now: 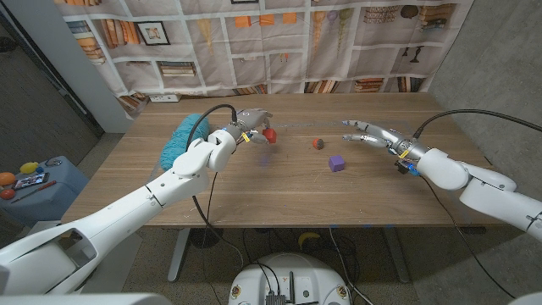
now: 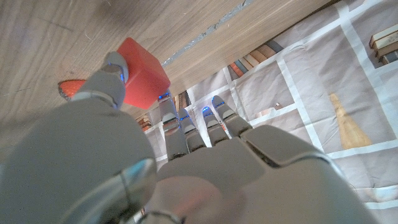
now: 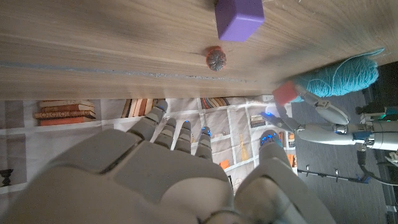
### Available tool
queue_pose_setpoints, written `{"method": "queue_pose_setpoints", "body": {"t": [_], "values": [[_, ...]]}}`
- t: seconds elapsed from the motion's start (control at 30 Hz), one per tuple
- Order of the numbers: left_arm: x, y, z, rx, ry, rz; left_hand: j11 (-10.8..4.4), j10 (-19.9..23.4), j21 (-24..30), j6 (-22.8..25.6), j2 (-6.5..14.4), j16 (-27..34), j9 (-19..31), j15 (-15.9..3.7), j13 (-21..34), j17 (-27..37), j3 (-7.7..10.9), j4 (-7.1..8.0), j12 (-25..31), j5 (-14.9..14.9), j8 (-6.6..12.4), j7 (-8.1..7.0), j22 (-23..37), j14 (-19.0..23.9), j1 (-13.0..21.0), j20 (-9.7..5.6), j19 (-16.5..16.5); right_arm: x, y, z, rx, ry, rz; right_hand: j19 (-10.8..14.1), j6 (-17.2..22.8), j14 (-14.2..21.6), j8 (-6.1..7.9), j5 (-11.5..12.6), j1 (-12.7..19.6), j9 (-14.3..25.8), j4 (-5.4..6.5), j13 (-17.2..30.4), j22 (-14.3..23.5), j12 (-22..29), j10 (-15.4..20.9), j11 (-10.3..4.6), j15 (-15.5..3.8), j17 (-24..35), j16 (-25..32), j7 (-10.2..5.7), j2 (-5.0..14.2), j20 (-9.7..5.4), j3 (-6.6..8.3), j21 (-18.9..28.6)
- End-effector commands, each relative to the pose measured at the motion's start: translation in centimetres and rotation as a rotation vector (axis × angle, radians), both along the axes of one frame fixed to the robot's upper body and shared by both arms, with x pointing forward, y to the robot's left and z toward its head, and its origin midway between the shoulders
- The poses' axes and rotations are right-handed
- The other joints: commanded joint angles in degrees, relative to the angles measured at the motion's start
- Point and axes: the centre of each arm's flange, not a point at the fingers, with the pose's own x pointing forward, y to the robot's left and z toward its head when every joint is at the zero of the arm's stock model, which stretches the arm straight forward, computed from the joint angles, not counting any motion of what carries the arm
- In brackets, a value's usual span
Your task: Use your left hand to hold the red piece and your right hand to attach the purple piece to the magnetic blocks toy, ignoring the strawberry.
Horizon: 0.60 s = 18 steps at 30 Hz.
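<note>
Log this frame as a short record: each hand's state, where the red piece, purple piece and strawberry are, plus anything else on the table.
left hand: holds the red piece in its fingers, above the table
right hand: open, fingers spread, holding nothing
purple piece: on the table, not yet attached
strawberry: on the table, between the two hands
teal yarn: on the table, beside the left arm

Red block (image 1: 269, 134) pinched in fingers above the tabletop; purple cube (image 1: 337, 163) resting flat, well apart.
</note>
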Motion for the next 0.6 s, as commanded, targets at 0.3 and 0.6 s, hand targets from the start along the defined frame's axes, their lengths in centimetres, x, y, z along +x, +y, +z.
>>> {"method": "queue_pose_setpoints", "body": {"t": [0.3,0.6], "values": [[0.0,0.8,-0.5,-0.090,0.007,-0.007,-0.35,0.47,-0.38,7.18,0.79,-0.13,0.32,-4.38,0.12,0.17,-0.46,-0.12,-0.13,0.41,0.12,-2.66,0.09,0.50,0.10,-0.39,-0.20,-1.5,1.5,2.3,-0.260,0.053,-0.070,-2.24,-2.90,-3.33,0.75,-0.11,5.50,0.52,-1.67,0.24,0.17,-0.18,-3.16,-0.01,2.36,-0.24,-0.26,-0.24,-0.73,1.19,1.44,0.51],[-0.1,0.9,-0.7,-0.104,0.008,-0.005,-0.42,0.56,-0.45,7.37,0.94,-0.12,0.33,-4.44,0.12,0.18,-0.69,-0.12,-0.18,0.42,-0.05,-2.68,0.09,0.58,0.03,-0.34,-0.41,-2.0,3.0,3.4,-0.321,0.111,-0.094,-2.91,-4.00,-4.61,1.17,0.31,8.97,0.71,-1.89,0.45,0.15,-0.29,-5.81,0.71,4.31,-0.27,-0.12,-0.50,-1.26,2.08,2.58,0.64]]}}
